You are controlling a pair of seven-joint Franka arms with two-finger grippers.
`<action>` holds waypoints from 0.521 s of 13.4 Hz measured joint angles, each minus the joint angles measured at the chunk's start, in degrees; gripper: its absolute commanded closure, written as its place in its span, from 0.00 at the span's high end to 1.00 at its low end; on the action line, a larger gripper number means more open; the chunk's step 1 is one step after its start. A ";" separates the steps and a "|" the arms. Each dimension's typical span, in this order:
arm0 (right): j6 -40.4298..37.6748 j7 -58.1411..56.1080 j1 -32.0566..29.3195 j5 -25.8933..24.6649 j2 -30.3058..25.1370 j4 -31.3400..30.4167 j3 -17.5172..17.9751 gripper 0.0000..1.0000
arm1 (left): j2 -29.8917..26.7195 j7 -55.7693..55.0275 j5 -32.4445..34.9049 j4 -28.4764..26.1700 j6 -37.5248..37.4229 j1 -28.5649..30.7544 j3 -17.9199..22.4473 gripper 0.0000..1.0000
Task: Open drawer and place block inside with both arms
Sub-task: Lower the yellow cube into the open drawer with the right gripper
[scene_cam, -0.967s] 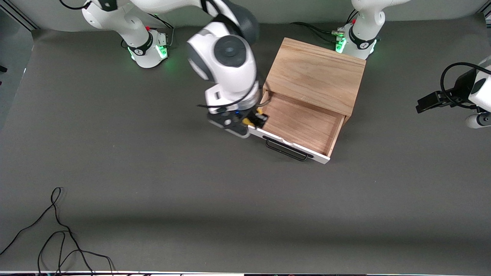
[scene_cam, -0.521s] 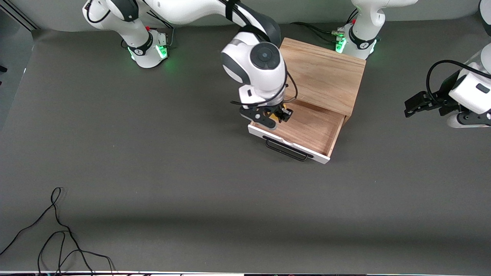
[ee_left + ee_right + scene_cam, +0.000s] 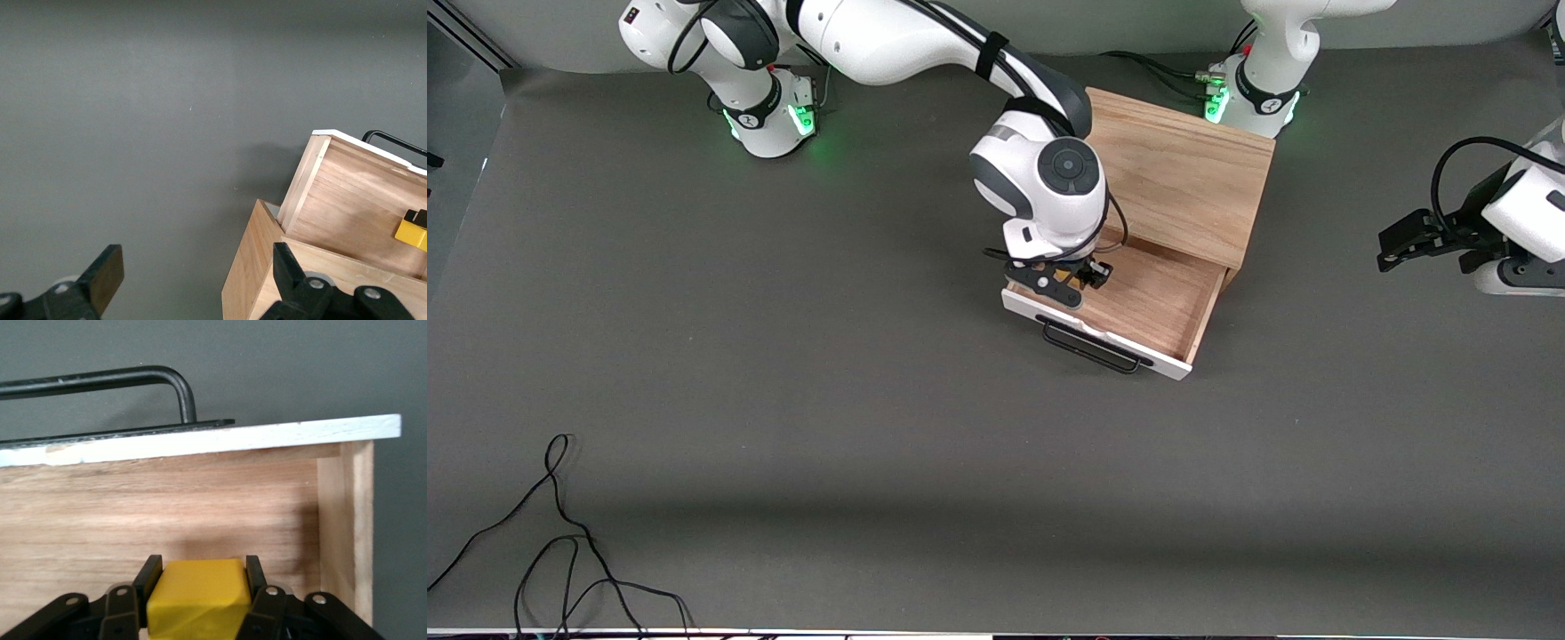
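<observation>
Hovering over the pulled-out drawer (image 3: 1138,307), the right tool (image 3: 1092,274) grips the block (image 3: 195,595), release pending; the left tool (image 3: 193,280) waits wide near the counter's left-arm edge.

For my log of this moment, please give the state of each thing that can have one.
White-fronted wooden drawer: pulled open.
Small yellow cube: gripped, over the drawer's inside, not released.
Right end effector: shut on the cube.
Left end effector: open, empty, waiting past the cabinet at the left arm's end.
</observation>
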 measured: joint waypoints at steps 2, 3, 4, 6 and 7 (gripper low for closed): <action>0.31 0.01 -0.02 0.00 0.42 0.00 -0.02 0.00 | 0.00 0.01 0.00 0.00 0.11 0.06 0.01 1.00; 0.35 0.02 -0.06 0.00 0.46 0.00 -0.07 0.12 | 0.00 0.02 0.00 0.00 0.12 0.08 0.02 1.00; 0.35 0.04 -0.20 0.00 0.48 0.00 -0.12 0.39 | 0.00 0.02 0.00 0.00 0.13 0.10 0.03 1.00; 0.35 0.06 -0.48 0.00 0.66 -0.01 -0.18 0.46 | 0.00 0.02 0.00 -0.01 0.12 0.10 0.05 1.00; 0.36 0.06 -0.55 0.00 0.83 -0.01 -0.20 0.48 | 0.00 0.02 0.00 -0.01 0.12 0.10 0.07 1.00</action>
